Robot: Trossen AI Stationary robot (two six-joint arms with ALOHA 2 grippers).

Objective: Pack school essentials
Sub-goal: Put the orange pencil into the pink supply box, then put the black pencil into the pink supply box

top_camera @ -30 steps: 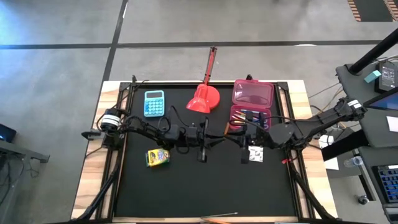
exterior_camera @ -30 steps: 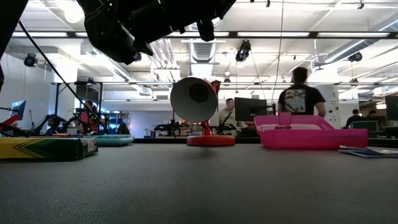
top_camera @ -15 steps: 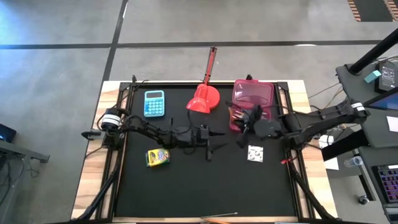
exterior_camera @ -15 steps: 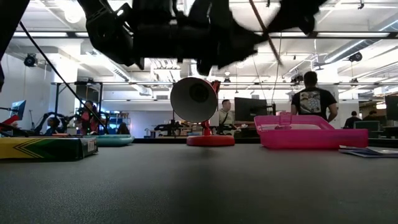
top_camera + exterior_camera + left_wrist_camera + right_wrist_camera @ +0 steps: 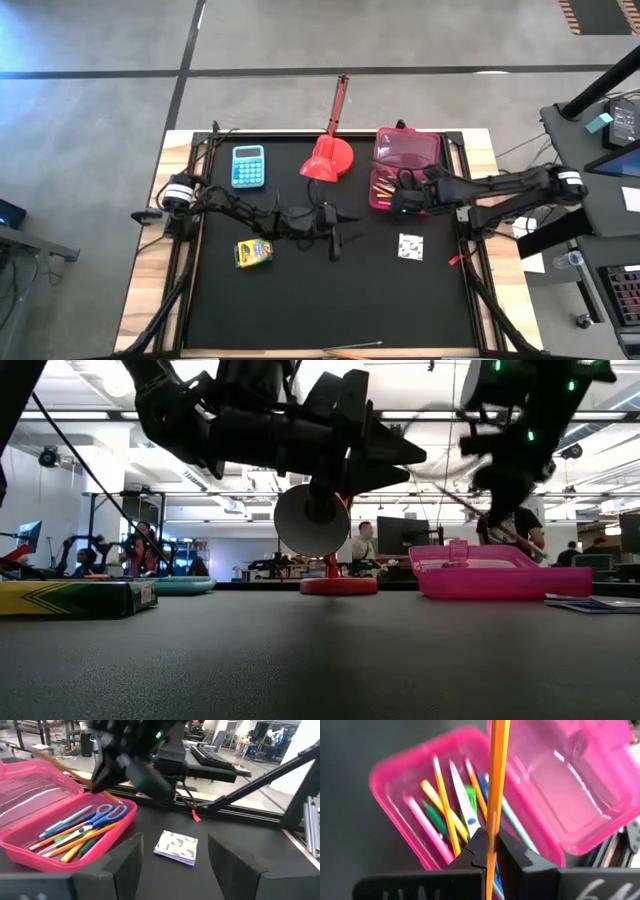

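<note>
The right end effector (image 5: pixel 487 851) is hanging over the open pink plastic pencil case (image 5: pixel 383 196) at the far right of the black tabletop (image 5: pixel 300 290), its fingers pinched tight on a thin orange pencil (image 5: pixel 496 780). The pencil is held at a slant in the clamp, its lower end aimed into the tray, which looks like the right set-up for lowering it in among what is already there. Inside the tray, blue-handled scissors (image 5: pixel 102 815) are lying with several coloured pencils and pens (image 5: pixel 75 840), all lengthwise, so the new one probably needs tilting to lie flat with them.

The left end effector (image 5: pixel 338 232) is hovering mid-tabletop with its fingers spread wide and nothing between them, well clear of the case, seemingly giving its partner room. Not yet packed: the small yellow-green crayon box (image 5: pixel 253 252) is sitting near the left arm, and the white speckled square pad (image 5: pixel 410 246) is resting on the tabletop close to the case. The light-blue calculator (image 5: pixel 248 166) and the red desk lamp (image 5: pixel 329 155) are standing along the far edge.
</note>
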